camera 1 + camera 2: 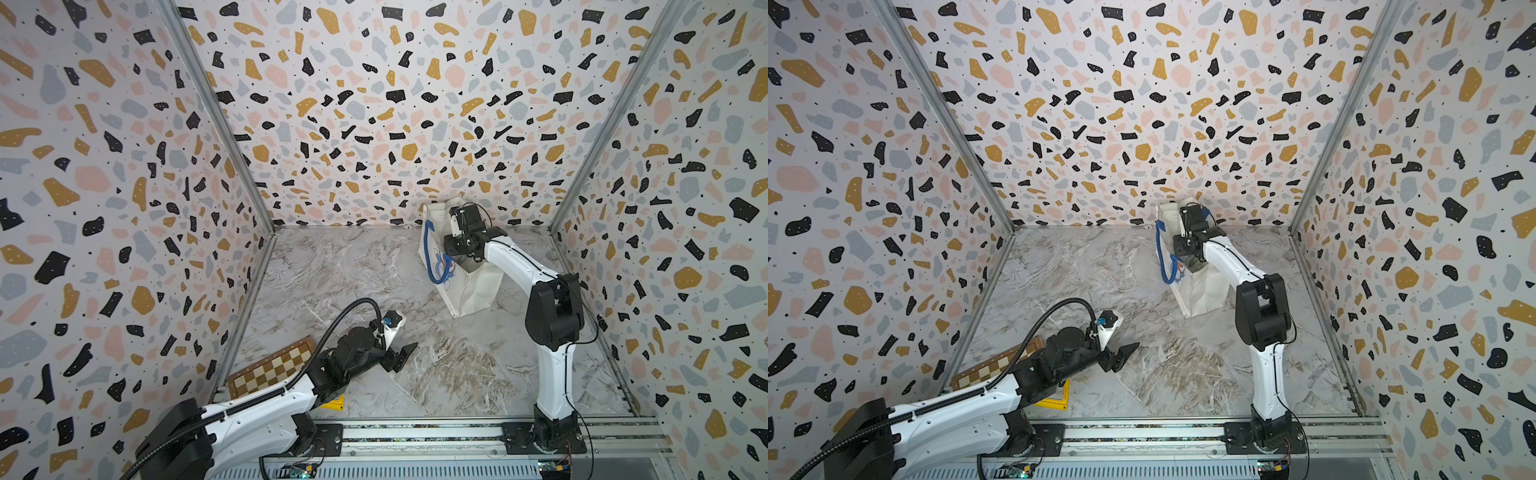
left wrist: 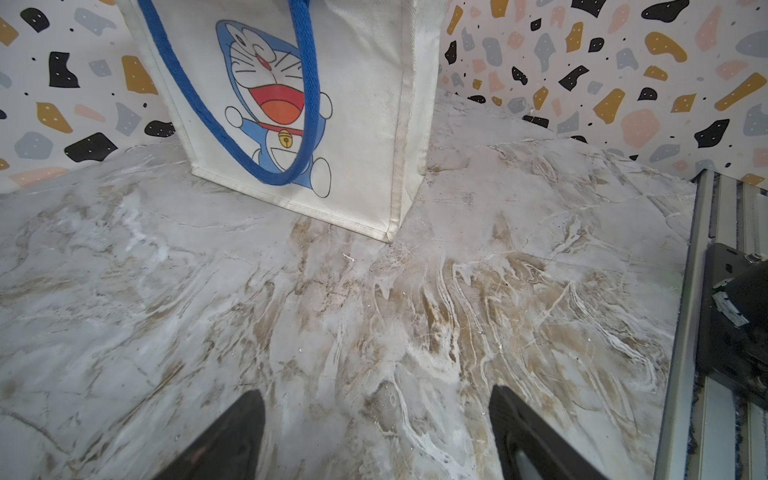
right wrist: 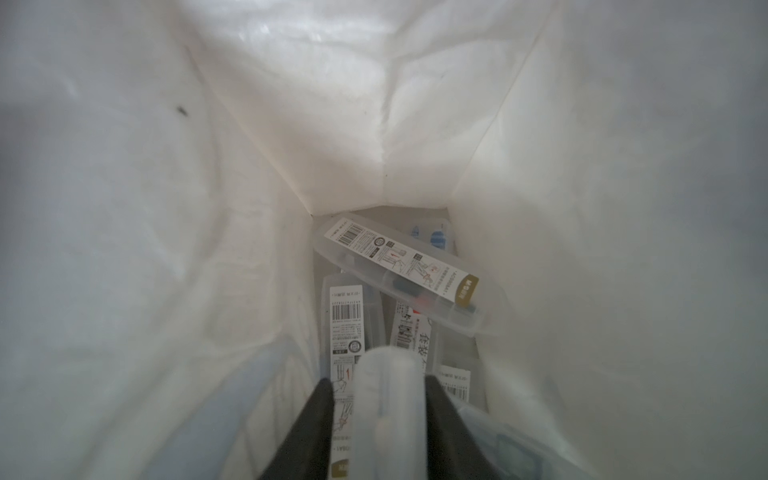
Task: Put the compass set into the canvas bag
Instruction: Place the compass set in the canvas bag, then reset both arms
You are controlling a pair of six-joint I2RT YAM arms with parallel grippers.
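The canvas bag (image 1: 469, 291) (image 1: 1204, 291) stands upright at the back right of the marble floor, blue handle hanging over its cartoon print (image 2: 274, 95). My right arm reaches down into its open top. In the right wrist view the white inner wall (image 3: 374, 124) surrounds my right gripper (image 3: 379, 384). A clear plastic compass set case (image 3: 388, 395) lies between the jaws, with a small gap beside one finger. Several more labelled clear cases (image 3: 399, 270) lie on the bag's bottom. My left gripper (image 1: 401, 357) (image 2: 376, 399) is open and empty, low over the floor in front of the bag.
A wooden chessboard (image 1: 274, 365) lies at the front left, partly under my left arm, with a yellow flat object (image 1: 334, 402) beside it. The arms' metal base rail (image 1: 415, 432) runs along the front edge. Patterned walls close in three sides.
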